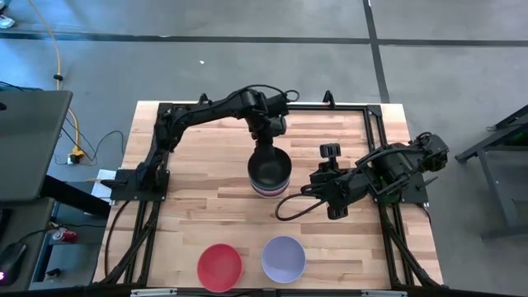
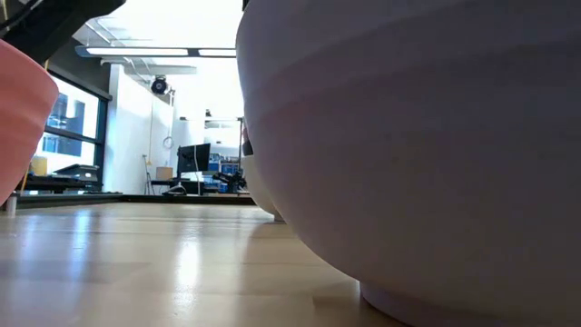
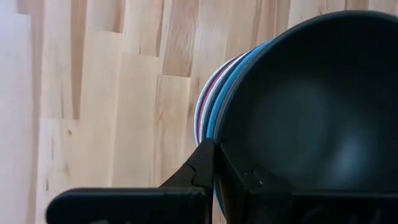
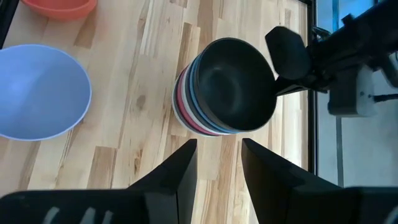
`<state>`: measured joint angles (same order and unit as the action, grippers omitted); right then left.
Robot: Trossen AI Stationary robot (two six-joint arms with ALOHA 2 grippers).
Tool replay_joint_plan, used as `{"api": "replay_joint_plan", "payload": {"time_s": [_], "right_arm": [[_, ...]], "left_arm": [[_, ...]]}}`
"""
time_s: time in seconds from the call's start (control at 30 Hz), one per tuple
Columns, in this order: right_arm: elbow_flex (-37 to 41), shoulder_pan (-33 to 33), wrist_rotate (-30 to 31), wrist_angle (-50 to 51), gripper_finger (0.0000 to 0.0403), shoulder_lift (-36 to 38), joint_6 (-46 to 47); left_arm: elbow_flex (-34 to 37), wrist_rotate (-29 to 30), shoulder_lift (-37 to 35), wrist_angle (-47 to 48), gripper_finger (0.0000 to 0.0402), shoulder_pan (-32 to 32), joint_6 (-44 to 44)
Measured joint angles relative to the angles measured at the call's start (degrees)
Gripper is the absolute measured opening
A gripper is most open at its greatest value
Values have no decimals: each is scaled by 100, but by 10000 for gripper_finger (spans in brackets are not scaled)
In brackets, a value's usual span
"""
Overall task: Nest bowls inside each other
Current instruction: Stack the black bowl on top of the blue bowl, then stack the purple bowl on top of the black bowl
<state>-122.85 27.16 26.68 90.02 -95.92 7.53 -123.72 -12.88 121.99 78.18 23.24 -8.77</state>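
Left gripper (image 1: 266, 153): fingers pinch the rim of the top black plastic bowl (image 1: 270, 167) on the stack, frame center.
Right gripper (image 1: 333, 212): fingers apart, empty, right of stack.
Red round bowl (image 1: 219, 266), lavender round bowl (image 1: 283, 258): bottom of frame, on wooden table (image 1: 198, 198).

1. The stack of bowls (image 1: 269, 173) showed only thin coloured rims under its black top bowl (image 1: 269, 165); their number could not be told.
2. In the low view, the lavender bowl (image 2: 408, 145) hid most of that stack.
3. The red bowl (image 4: 59, 6) was cut off beside the lavender bowl.
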Motion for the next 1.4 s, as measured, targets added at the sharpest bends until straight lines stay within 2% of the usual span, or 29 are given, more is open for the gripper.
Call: {"api": "replay_joint_plan", "payload": {"time_s": [0.43,0.53,0.83,0.97,1.1,1.23,1.4], "right_arm": [[0,0,0,0,119,0,-44],[0,0,0,0,119,0,-6],[0,0,-2,-2,119,0,15],[0,0,-3,-2,119,0,15],[0,0,-21,0,119,0,56],[0,11,-56,0,119,0,121],[0,69,-83,-2,119,0,98]], "left_arm": [[0,-22,59,-5,5,-2,-44],[0,-24,64,-3,28,-2,-48],[-13,-61,-25,-90,154,-4,-148],[-152,-141,-92,-90,194,-4,-177],[-502,-194,-108,363,208,0,-334],[-930,-197,-117,1220,209,0,-484],[-919,-473,-610,1181,209,-68,-431]]}}
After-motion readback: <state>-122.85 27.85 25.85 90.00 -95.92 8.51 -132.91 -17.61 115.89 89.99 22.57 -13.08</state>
